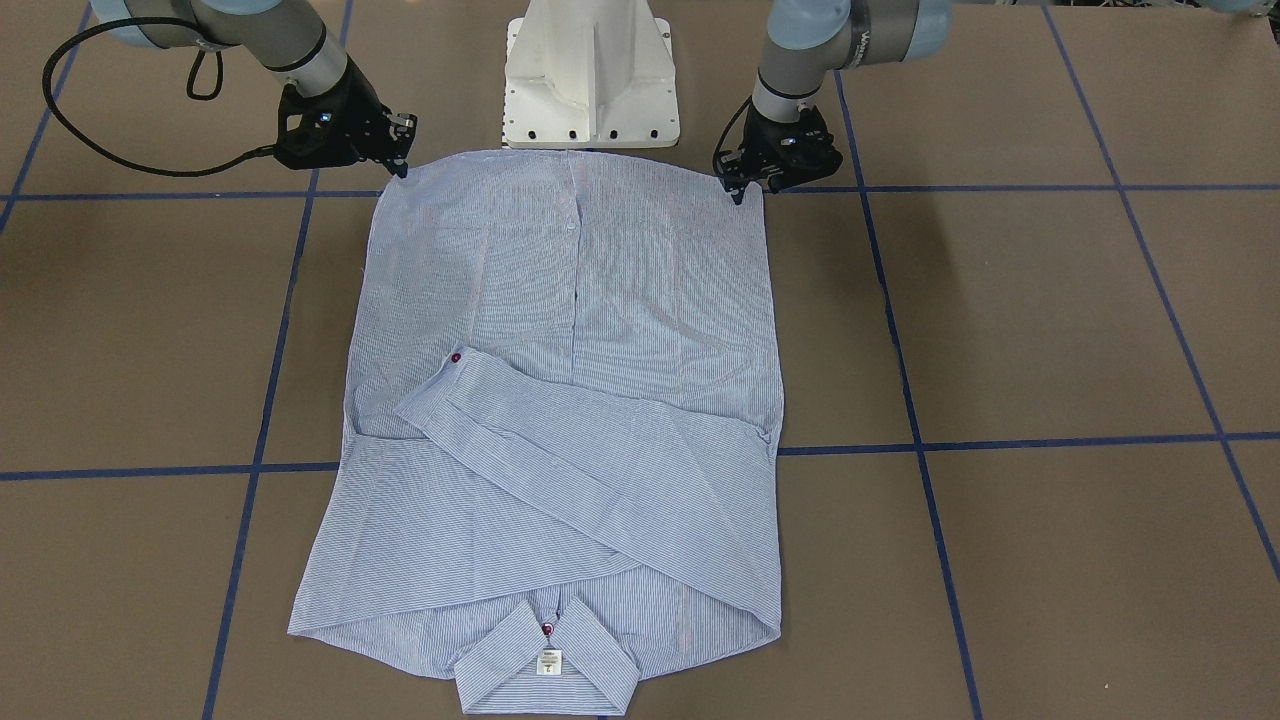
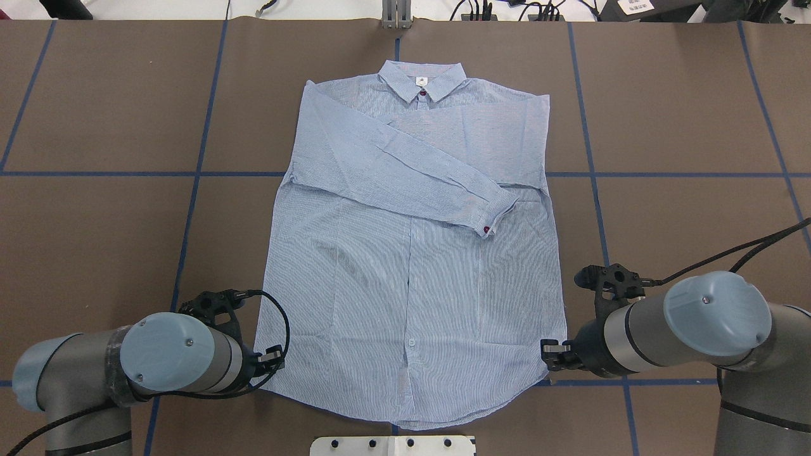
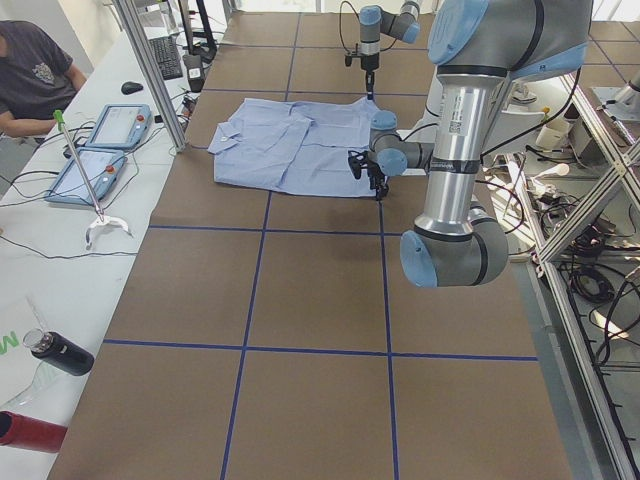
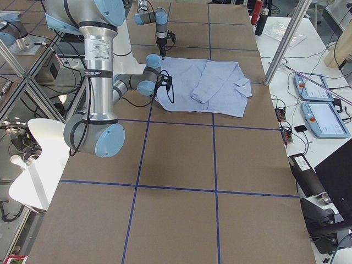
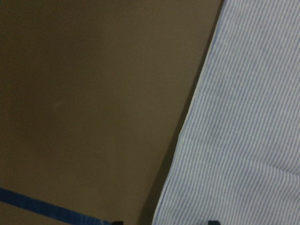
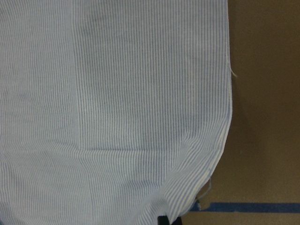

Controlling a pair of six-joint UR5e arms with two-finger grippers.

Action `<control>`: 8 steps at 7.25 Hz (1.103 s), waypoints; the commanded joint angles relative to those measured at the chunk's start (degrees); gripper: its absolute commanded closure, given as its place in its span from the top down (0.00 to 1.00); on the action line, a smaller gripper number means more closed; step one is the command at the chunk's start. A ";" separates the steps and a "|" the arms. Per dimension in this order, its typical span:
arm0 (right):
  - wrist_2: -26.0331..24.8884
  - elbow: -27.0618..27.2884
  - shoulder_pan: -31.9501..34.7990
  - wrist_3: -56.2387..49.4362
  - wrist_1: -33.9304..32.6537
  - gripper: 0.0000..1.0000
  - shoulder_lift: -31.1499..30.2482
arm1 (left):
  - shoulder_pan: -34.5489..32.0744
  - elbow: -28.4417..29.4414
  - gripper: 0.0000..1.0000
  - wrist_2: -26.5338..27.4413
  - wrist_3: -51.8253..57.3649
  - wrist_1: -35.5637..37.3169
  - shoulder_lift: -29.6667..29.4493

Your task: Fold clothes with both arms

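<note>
The shirt (image 2: 412, 272) is spread flat in the middle of the table (image 2: 95, 240). Its collar (image 2: 421, 79) is turned away from the robot and its curved hem (image 2: 405, 415) lies just short of the white pedestal (image 1: 592, 75). One sleeve (image 2: 418, 180) is laid slantwise across the chest, so both side edges run nearly straight. Wide bare table, crossed by blue tape lines (image 2: 196, 174), is left open on either side, but only a narrow strip beyond the collar.

The left arm (image 2: 171, 351) is brought in low from the near left, with its wrist bent toward the shirt. The left gripper (image 2: 274, 356) is set at the hem's left corner. In the left wrist view its two fingertips are seen apart, with the shirt's edge lying between them.

The right arm (image 2: 709, 316) is mirrored on the other side. The right gripper (image 2: 550, 354) is set at the hem's right corner, and its fingers appear closed on the cloth, which is puckered there.
</note>
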 commanded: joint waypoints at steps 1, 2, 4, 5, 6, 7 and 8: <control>0.01 0.06 0.13 0.00 -0.09 0.00 -0.02 | 0.00 0.09 0.26 -0.07 0.02 0.03 0.03; 0.01 -0.02 0.13 0.00 -0.09 0.00 -0.02 | 0.00 0.00 0.15 -0.07 0.11 -0.06 0.03; 0.01 -0.02 0.22 0.00 -0.09 0.00 -0.02 | 0.00 -0.17 0.00 -0.16 0.46 -0.06 -0.06; 0.10 -0.02 0.48 0.00 -0.09 0.00 -0.02 | 0.00 -0.61 0.00 -0.33 0.55 -0.06 -0.06; 0.62 0.06 1.01 -0.09 -0.09 0.00 -0.02 | -0.09 -1.22 0.00 -0.42 0.63 0.03 0.03; 2.02 0.15 2.32 -0.26 0.00 0.00 -0.10 | -0.44 -2.45 0.00 -0.60 0.72 0.21 0.12; 2.47 0.50 2.50 -1.05 0.00 0.00 -0.11 | -0.44 -4.46 0.00 -0.60 0.90 0.38 2.03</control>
